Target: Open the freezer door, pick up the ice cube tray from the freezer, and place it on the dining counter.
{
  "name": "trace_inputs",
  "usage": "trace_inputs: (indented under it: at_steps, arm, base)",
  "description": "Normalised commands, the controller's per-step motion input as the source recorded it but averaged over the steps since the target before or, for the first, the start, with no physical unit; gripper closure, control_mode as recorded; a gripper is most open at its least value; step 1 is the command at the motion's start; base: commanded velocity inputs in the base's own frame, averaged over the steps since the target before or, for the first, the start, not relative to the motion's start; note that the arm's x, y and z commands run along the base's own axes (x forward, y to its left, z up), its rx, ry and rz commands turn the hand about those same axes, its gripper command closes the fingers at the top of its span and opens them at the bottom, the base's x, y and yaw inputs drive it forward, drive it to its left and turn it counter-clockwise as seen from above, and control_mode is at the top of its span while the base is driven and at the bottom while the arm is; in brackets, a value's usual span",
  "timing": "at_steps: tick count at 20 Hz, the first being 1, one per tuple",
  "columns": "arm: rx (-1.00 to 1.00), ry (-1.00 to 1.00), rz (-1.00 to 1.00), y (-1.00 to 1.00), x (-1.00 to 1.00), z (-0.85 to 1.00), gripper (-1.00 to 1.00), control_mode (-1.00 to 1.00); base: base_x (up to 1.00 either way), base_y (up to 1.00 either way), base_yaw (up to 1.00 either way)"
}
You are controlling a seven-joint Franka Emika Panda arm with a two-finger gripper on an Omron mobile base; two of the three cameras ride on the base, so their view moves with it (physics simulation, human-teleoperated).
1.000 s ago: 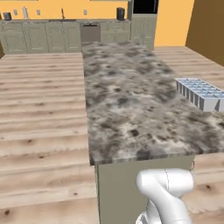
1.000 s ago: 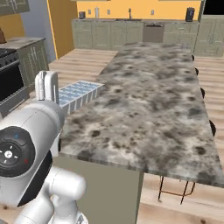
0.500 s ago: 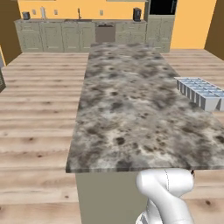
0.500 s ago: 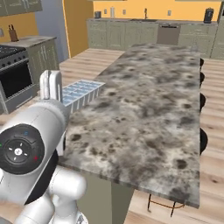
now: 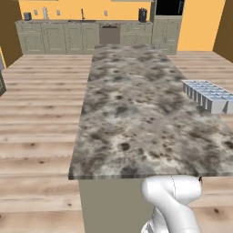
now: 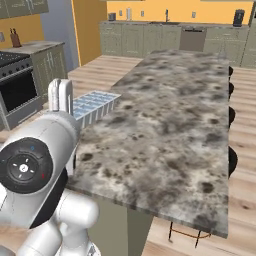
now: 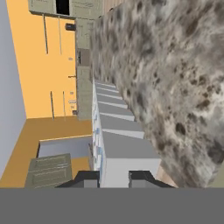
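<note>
**Tray gripped at the island's edge**

Fingertips [image 7: 89, 178] narrow, clamped on the near end of the ice cube tray [image 7: 114, 131]; gripper [image 7: 114, 179] at the bottom of the hand view, granite of the dining counter [image 7: 175, 65] beside the tray.

Left base view: ice cube tray [image 5: 209, 94] at the right edge of the dining counter [image 5: 132, 104], compartments up.

Right base view: ice cube tray [image 6: 92, 106] at the counter's [image 6: 170, 115] left edge, just beyond the white arm; stove [image 6: 17, 85] further left.
</note>
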Motion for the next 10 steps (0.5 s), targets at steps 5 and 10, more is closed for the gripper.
trace_inputs:
  at_steps: [5,10]
  arm:
    - [0.15,0.12,0.18,-0.64,1.00,-0.10,1.00,-1.00]
    - [0.17,0.18,0.20,-0.84,1.00,-0.17,1.00,-1.00]
  base:
    - [0.00,0.00,0.00]
    - [0.00,0.00,0.00]
